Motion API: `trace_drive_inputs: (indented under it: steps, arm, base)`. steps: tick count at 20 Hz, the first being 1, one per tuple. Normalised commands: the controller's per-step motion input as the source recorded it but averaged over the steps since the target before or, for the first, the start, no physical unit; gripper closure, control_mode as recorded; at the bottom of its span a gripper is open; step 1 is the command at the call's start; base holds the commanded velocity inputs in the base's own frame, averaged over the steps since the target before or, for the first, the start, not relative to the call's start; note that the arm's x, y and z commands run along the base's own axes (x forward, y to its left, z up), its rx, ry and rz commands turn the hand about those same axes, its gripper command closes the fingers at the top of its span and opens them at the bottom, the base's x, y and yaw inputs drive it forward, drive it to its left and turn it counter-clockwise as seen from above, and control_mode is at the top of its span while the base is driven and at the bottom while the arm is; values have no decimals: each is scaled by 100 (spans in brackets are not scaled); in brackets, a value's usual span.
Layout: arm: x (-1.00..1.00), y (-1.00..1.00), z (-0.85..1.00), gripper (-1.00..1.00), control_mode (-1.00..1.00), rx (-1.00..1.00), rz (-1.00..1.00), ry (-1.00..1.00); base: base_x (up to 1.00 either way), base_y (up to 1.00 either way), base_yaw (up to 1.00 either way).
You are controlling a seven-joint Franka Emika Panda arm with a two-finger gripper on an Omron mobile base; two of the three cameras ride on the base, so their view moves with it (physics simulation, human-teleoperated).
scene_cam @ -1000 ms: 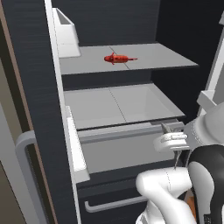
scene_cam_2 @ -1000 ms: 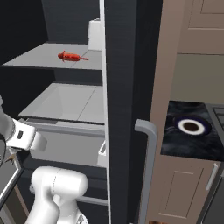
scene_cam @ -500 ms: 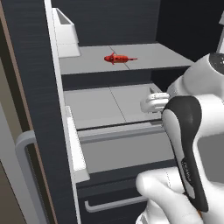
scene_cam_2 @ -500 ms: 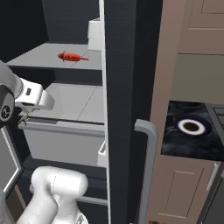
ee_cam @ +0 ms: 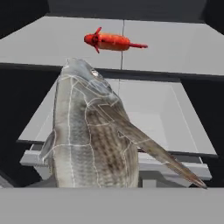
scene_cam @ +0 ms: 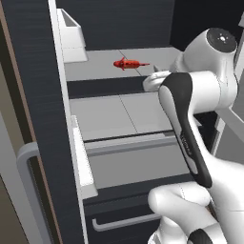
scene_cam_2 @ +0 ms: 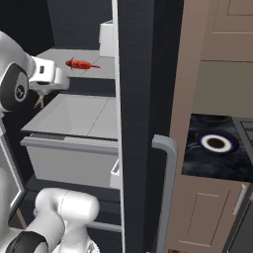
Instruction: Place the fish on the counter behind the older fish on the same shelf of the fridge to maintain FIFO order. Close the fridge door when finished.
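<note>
**Grey fish held in front of the open fridge**

The fish (ee_cam: 89,135) is seen close up in the hand view, silver-grey and scaled, rising from the bottom edge with its head pointing up towards the shelf (ee_cam: 183,48). It is clamped in the gripper (scene_cam_2: 40,97), whose jaws are closed on it; in the right base view only a small pale tip is seen hanging below the hand.

The older fish (scene_cam: 127,63) is seen lying flat on the shelf (scene_cam: 95,64), bright red, near the middle. In the hand view it lies above and beyond the grey fish's head, well apart from it.

The fridge (scene_cam_2: 136,99) is seen with its door open. Below the shelf, a grey drawer (scene_cam: 128,157) with a flat top is pulled slightly forward. A white bin (scene_cam: 71,35) is mounted on the inside of the door. At the right of the right base view, the counter (scene_cam_2: 212,160) is seen with a dark ring-shaped item (scene_cam_2: 216,143) on it.
</note>
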Motion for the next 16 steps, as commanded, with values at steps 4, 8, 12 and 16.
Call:
trace_drive_inputs:
  steps: [4,8,12,16]
  arm:
    - [23,0,41,100,-100,-20,11,-28]
    - [20,0,49,100,-100,-25,4,-22]
    - [32,0,36,100,-100,-19,4,-4]
    - [36,-1,11,100,-100,-14,3,0]
  base:
    - [0,0,0]
    - [0,0,0]
    - [0,0,0]
    - [0,0,0]
